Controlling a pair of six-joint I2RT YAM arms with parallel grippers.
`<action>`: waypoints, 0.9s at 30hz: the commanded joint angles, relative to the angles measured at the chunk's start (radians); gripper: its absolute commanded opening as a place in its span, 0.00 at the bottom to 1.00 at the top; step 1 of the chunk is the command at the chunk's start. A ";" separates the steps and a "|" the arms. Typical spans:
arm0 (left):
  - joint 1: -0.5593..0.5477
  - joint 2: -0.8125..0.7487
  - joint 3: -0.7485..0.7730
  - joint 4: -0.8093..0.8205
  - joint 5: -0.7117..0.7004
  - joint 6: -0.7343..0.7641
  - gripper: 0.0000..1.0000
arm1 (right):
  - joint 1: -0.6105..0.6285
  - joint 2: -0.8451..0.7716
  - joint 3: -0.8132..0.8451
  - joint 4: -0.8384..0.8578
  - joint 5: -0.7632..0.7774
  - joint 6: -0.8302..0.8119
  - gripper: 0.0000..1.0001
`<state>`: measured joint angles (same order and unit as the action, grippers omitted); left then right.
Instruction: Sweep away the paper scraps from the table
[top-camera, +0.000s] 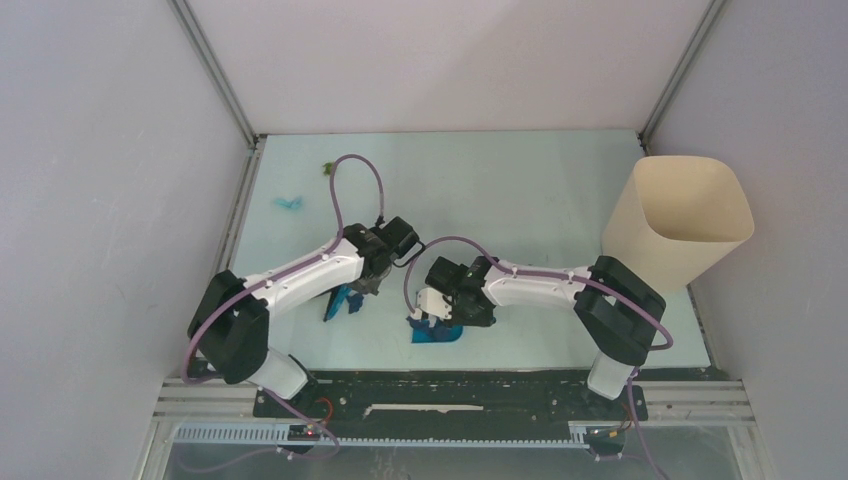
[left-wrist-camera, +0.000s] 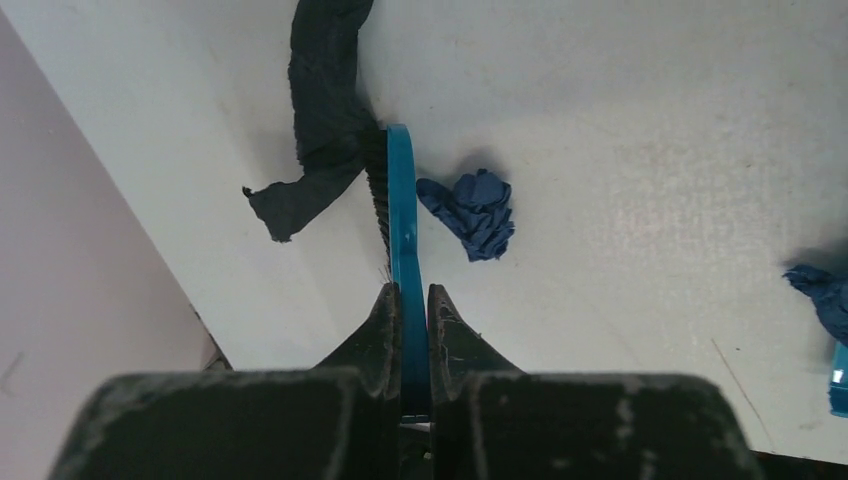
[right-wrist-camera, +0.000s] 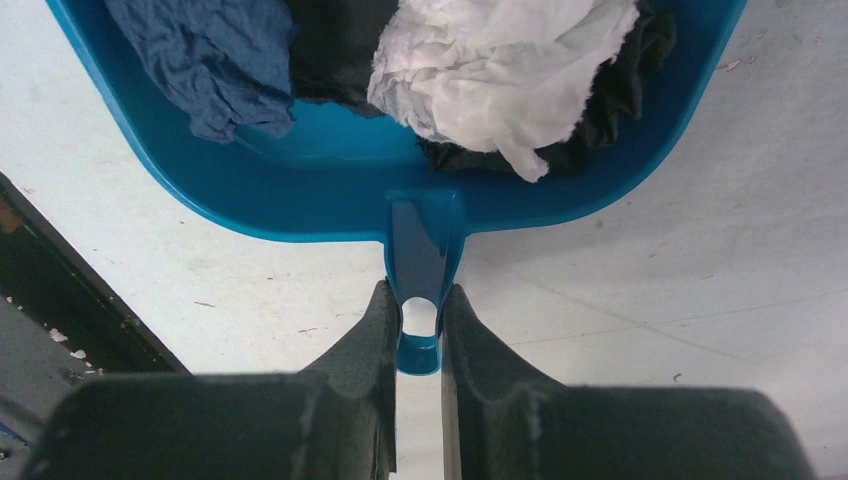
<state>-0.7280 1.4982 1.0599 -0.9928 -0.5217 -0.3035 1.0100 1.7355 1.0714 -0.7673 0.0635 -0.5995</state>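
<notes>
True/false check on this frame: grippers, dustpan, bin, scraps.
1. The left gripper is shut on the brush. True.
2. The right gripper grips the dustpan by its handle. True.
3. The dustpan is empty. False: it holds scraps, white, blue and dark.
4. The bin lies tipped over. False: it stands upright at the table's right side.
5. No scraps remain on the table. False: a blue wad lies beside the brush.
</notes>
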 joint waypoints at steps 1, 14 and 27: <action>-0.001 -0.009 0.012 0.095 0.131 -0.019 0.00 | 0.016 0.012 0.017 -0.038 -0.003 0.002 0.11; -0.027 -0.082 0.081 0.140 0.366 -0.064 0.00 | 0.022 0.007 0.027 -0.045 0.019 0.006 0.10; -0.054 -0.136 0.107 0.231 0.593 -0.159 0.00 | 0.022 0.010 0.027 -0.043 0.022 0.006 0.10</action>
<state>-0.7670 1.4284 1.1484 -0.8433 -0.0750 -0.3889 1.0206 1.7359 1.0756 -0.7826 0.0772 -0.5972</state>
